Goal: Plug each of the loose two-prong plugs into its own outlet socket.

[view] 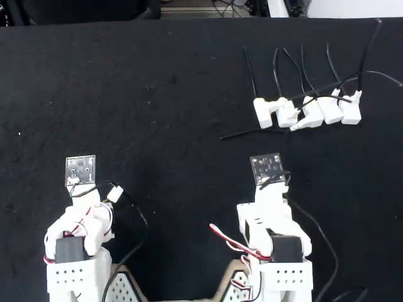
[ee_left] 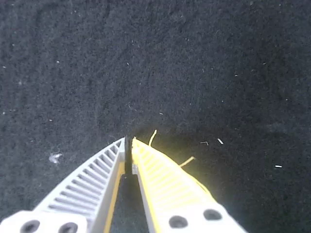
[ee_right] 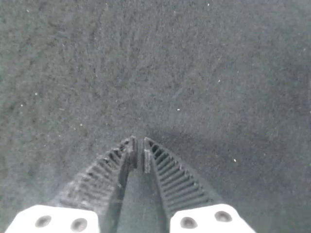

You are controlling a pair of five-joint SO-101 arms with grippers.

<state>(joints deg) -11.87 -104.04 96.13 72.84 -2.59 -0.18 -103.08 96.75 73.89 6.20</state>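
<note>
**High view: arms at near edge, plug row at far right**

The left arm (view: 79, 233) sits at the near left of the black counter (view: 157, 94). In the left wrist view, the left hand (ee_left: 130, 145) has its fingers together with the tips meeting. It holds nothing and is over bare cloth.

The right arm (view: 275, 226) sits right of centre at the near edge. In the right wrist view, the right hand (ee_right: 138, 145) has its fingers drawn together with a hairline gap at the tips. It also holds nothing over cloth.

Further right, toward the far edge, white plugs (view: 308, 110) lie in a row, touching. Their black cords (view: 250, 74) run toward the far edge. One tilted white piece (view: 303, 124) lies just before the row. Which pieces are mated cannot be told. Both hands are well apart from the row.
</note>
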